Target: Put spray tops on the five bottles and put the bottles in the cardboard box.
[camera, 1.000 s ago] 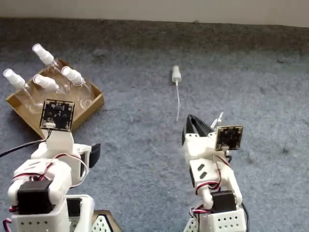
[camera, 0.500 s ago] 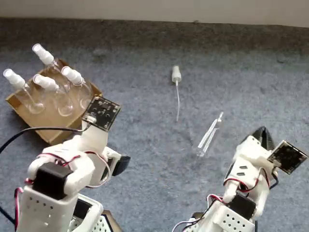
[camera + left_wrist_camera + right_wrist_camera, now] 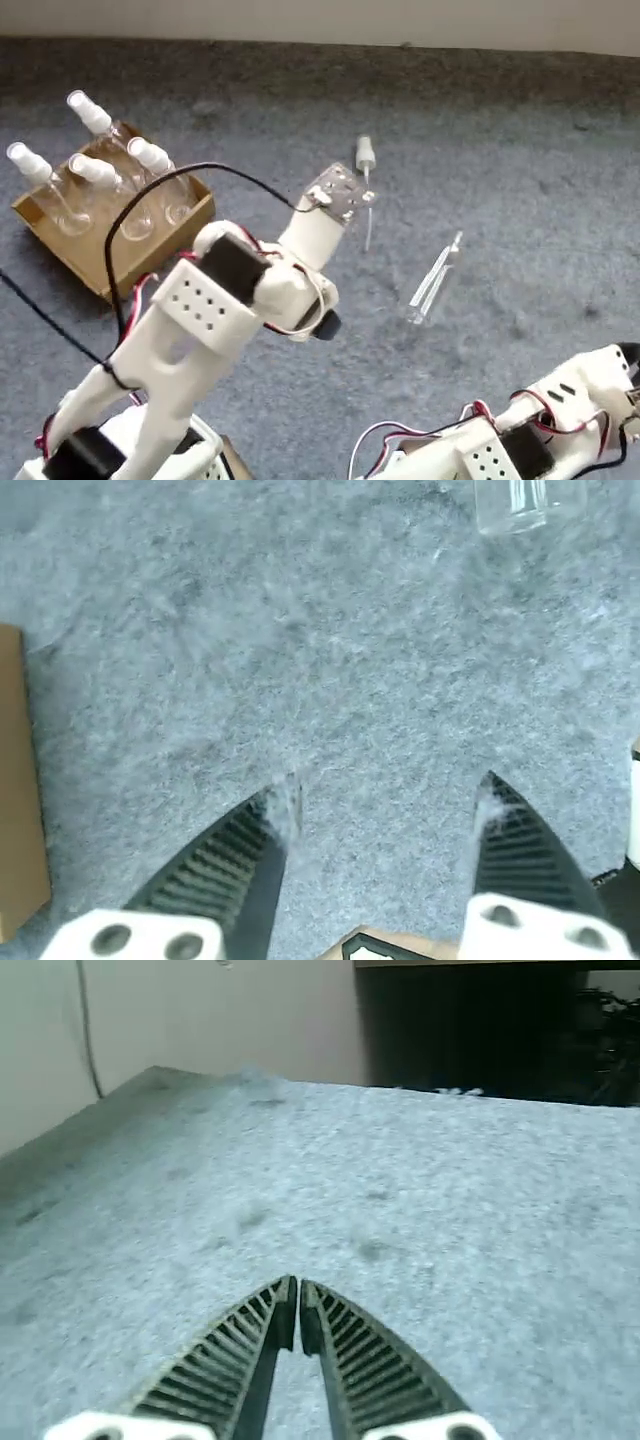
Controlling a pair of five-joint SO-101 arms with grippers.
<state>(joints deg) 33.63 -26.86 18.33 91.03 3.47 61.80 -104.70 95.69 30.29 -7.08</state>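
Observation:
A clear bottle (image 3: 432, 280) without a top lies on its side on the grey carpet, right of centre. Its end (image 3: 515, 500) sits far ahead of my left gripper (image 3: 385, 800), which hangs open over bare carpet with nothing between its fingers. A white spray top (image 3: 365, 155) with a long thin tube lies farther back. The left arm (image 3: 250, 285) stretches across the middle between the box and the bottle. The cardboard box (image 3: 100, 270) at the left holds several bottles with white spray tops (image 3: 150, 155). My right gripper (image 3: 297, 1290) is shut and empty; its arm (image 3: 590, 385) lies low at the right front corner.
A black cable (image 3: 140, 200) arcs from the left arm over the box. A brown cardboard edge (image 3: 15, 780) shows beside the left gripper. Open carpet lies right of the loose bottle; a pale wall (image 3: 320, 20) borders the back.
The left arm swung from beside the box to the table's middle, toward the loose bottle. The right arm pulled back from the bottle to the right front corner.

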